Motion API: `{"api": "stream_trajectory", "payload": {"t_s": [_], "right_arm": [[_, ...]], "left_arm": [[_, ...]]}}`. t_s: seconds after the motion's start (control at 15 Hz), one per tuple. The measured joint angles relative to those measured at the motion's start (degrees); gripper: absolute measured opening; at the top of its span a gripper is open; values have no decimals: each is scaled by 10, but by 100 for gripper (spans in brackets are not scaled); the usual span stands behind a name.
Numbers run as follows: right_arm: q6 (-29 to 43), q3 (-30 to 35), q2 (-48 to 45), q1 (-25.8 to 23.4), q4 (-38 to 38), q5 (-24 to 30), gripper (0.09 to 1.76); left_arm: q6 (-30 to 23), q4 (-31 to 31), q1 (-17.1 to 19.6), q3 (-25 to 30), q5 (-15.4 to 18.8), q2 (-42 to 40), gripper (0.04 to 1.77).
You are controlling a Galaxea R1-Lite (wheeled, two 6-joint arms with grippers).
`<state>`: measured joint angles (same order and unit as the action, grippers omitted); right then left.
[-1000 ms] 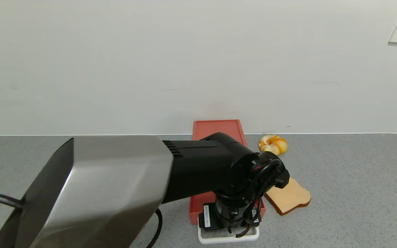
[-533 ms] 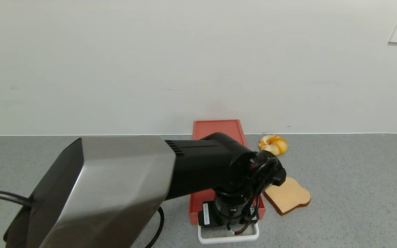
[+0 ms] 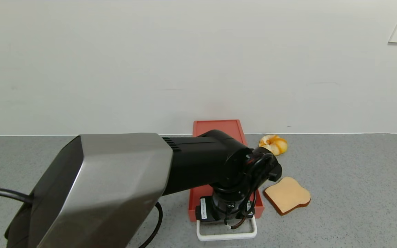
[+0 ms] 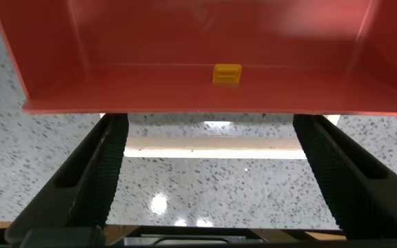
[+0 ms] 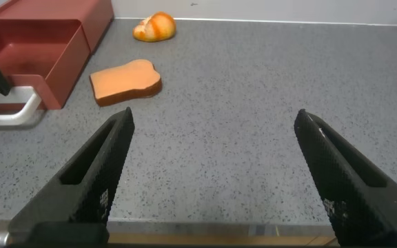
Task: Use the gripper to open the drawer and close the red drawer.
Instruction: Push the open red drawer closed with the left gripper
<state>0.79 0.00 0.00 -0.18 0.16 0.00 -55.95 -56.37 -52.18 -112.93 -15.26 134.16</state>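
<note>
Drawer (image 3: 219, 131): salmon-red flat box on the grey surface (image 3: 357, 179), its long axis running from the wall toward me, the far end against the wall and the front end facing me
Tray (image 4: 212, 76): slid far out at the near end; in my left wrist view its shallow red inside shows, with a small yellow tab (image 4: 227, 74) on one wall
Handle (image 3: 226, 233): white rectangular loop on the tray's front, lying flat and pointing toward me, crosswise to the drawer's long axis
Left jaws (image 4: 212, 179): over the near end of the drawer, spread wide, holding nothing; in my left wrist view the white bar of the handle crosses the gap between them, and I cannot tell whether either jaw touches it
Hidden: my own left arm (image 3: 115, 186) covers the middle of the drawer and the near edge of the tray in the head view; the jaws themselves are out of sight there, under the wrist
Right jaws (image 5: 212, 172): raised over bare surface to the drawer's right, well apart from it, wide open, empty
Toast slice (image 3: 287, 195): flat on the surface, just beside the drawer's right front corner, not touching
Bun (image 3: 273, 144): orange-and-white round one, farther back near the wall, right of the drawer
Cut off: the handle's far side in my right wrist view runs out of the picture
</note>
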Motion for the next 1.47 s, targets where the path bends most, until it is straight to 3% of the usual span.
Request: {"api": "stream_trajectory", "payload": {"t_s": [0.67, 1.47], "right_arm": [[0, 0, 0, 0, 0, 0, 171], [0, 0, 0, 0, 0, 0, 171]], "left_arm": [[47, 42, 23, -4, -40, 1, 172], [113, 118, 59, -4, -55, 9, 172]]}}
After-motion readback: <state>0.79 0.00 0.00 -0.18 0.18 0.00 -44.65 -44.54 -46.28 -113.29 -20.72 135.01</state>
